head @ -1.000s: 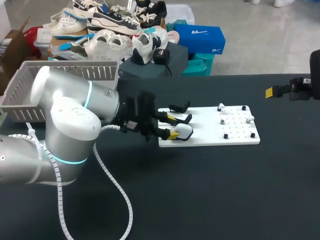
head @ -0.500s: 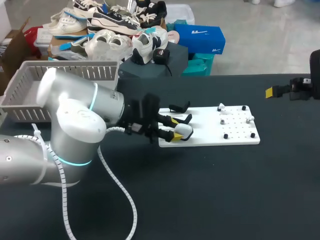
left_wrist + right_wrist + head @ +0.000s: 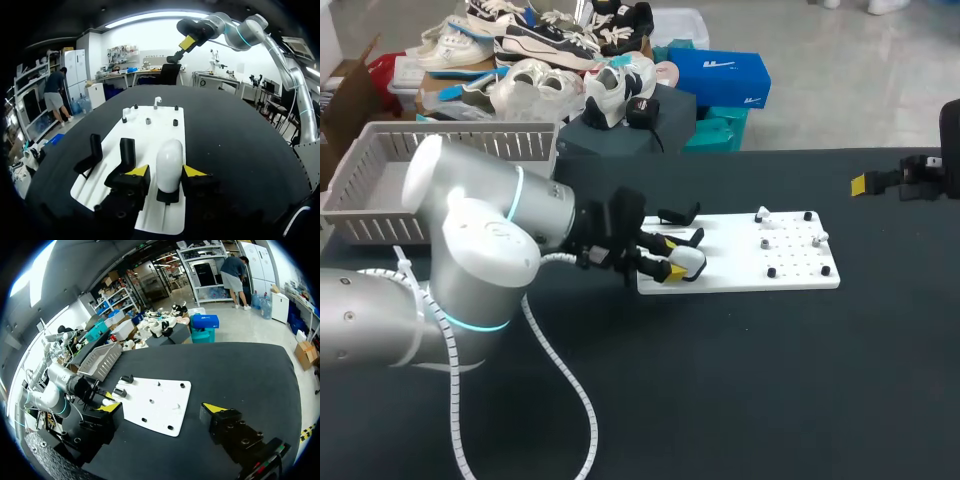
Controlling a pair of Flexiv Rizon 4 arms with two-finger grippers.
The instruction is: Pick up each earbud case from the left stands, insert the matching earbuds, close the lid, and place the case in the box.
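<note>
Left pincer (image 3: 166, 171) open, fingers flanking closed white oval earbud case (image 3: 169, 160) upright on white pegged board (image 3: 162, 132), right pincer (image 3: 162, 408) wide open, holding nothing, grey slatted basket (image 3: 365, 228) well apart from board

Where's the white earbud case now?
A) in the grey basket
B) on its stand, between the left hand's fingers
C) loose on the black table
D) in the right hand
B: in the left wrist view the white earbud case stands upright on its black stand, between the yellow tips of the left hand.
</note>
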